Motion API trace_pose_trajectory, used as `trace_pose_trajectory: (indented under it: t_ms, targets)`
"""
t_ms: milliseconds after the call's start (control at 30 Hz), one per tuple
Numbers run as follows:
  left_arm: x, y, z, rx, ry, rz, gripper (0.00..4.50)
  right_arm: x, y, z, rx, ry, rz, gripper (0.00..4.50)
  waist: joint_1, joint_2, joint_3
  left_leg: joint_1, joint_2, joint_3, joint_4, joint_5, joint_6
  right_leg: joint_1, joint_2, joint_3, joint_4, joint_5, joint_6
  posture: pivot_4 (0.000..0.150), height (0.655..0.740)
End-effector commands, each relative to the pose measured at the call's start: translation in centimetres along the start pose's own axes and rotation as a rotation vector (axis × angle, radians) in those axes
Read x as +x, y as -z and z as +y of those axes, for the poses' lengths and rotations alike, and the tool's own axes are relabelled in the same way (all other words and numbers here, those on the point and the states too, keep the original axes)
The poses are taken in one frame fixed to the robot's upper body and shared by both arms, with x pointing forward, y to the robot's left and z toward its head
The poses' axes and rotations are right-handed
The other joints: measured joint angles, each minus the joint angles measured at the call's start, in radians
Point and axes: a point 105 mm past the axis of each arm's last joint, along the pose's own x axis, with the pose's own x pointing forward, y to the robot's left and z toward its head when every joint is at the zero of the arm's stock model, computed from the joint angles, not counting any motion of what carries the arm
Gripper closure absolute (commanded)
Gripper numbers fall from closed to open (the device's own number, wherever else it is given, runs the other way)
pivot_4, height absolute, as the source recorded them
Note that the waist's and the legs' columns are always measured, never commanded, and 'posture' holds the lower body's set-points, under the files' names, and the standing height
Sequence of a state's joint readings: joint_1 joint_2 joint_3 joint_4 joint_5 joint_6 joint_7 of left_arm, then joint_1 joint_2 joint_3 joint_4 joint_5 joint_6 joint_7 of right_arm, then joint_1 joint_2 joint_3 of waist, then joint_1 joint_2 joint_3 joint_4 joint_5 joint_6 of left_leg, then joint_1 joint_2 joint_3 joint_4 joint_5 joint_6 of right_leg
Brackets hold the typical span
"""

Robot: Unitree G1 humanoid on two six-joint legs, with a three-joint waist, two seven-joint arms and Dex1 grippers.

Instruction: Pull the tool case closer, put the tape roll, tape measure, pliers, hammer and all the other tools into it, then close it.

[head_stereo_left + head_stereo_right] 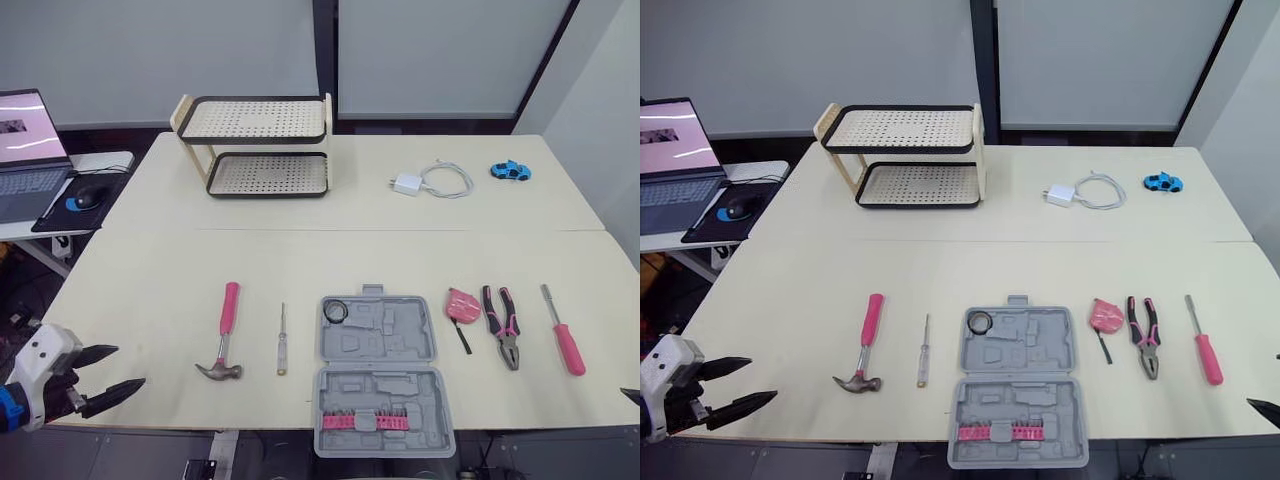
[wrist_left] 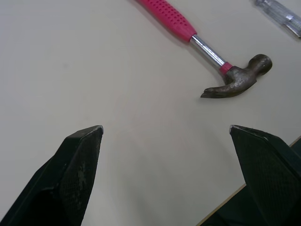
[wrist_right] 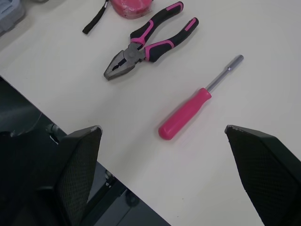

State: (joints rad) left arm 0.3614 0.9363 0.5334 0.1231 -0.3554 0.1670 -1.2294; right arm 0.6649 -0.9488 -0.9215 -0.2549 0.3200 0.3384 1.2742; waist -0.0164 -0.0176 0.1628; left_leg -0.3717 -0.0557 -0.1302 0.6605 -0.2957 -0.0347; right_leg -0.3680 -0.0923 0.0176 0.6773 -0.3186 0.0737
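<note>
Your cream table holds tools in a row. Your left gripper is spread wide near the hammer. The grey tool case lies open in the middle. Your right gripper is spread wide above the pink screwdriver.

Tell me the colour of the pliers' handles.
The pliers have black-and-pink handles; the right wrist view shows them best.
</note>
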Motion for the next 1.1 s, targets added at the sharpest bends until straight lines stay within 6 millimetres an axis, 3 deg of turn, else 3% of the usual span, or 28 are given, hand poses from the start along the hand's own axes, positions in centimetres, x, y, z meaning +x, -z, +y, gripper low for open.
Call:
trace_pose_trajectory:
  t_ms: [33, 133, 367, 567, 700, 1100]
  targets:
    - [1.2, -3.3, -1.9, 0.109, 0.119, -0.079, 0.02, 1.5, -2.8, 2.4, 0.005, -0.041, -0.101, 0.0, 0.002, 0.0, 0.0, -0.001, 0.0, -0.001, 0.0, 0.0, 0.0, 0.0, 0.0, 0.0, 0.0, 0.0, 0.0, 0.15, 0.74]
    - [2.9, -6.4, -3.9, 0.196, 0.239, -0.147, 0.02, 4.0, -4.9, 4.8, 0.048, -0.038, -0.2, 0.0, 0.011, 0.0, 0.0, -0.002, 0.0, -0.002, 0.001, 0.0, 0.0, 0.0, 0.0, -0.001, 0.0, 0.0, 0.0, 0.15, 0.74]
    - [6.0, -12.2, -8.3, 0.323, 0.509, -0.269, 0.02, 9.7, -7.4, 8.6, 0.166, 0.051, -0.303, 0.0, 0.012, 0.0, -0.001, -0.002, -0.001, -0.002, 0.001, 0.0, 0.0, -0.002, 0.0, -0.001, 0.0, 0.0, 0.0, 0.15, 0.74]
    - [8.1, -15.8, -10.9, 0.387, 0.679, -0.333, 0.02, 13.9, -8.0, 9.7, 0.277, 0.132, -0.3, 0.0, 0.006, 0.002, -0.001, -0.002, -0.002, -0.002, 0.001, 0.0, 0.0, -0.003, 0.001, 0.0, 0.002, 0.0, 0.0, 0.15, 0.74]
    - [8.8, -16.7, -11.9, 0.423, 0.752, -0.349, 0.0, 15.6, -7.8, 9.4, 0.304, 0.186, -0.287, 0.93, -0.005, 0.002, -0.001, -0.002, -0.002, -0.002, 0.001, 0.0, -0.001, -0.004, 0.002, 0.0, 0.002, 0.0, 0.0, 0.15, 0.74]
    - [9.9, -18.3, -14.0, 0.479, 0.832, -0.395, 0.0, 19.0, -7.0, 8.1, 0.389, 0.312, -0.244, 0.93, -0.014, 0.002, -0.001, -0.002, -0.001, -0.003, 0.001, 0.0, -0.001, -0.004, 0.003, 0.0, 0.003, 0.0, 0.0, 0.15, 0.74]
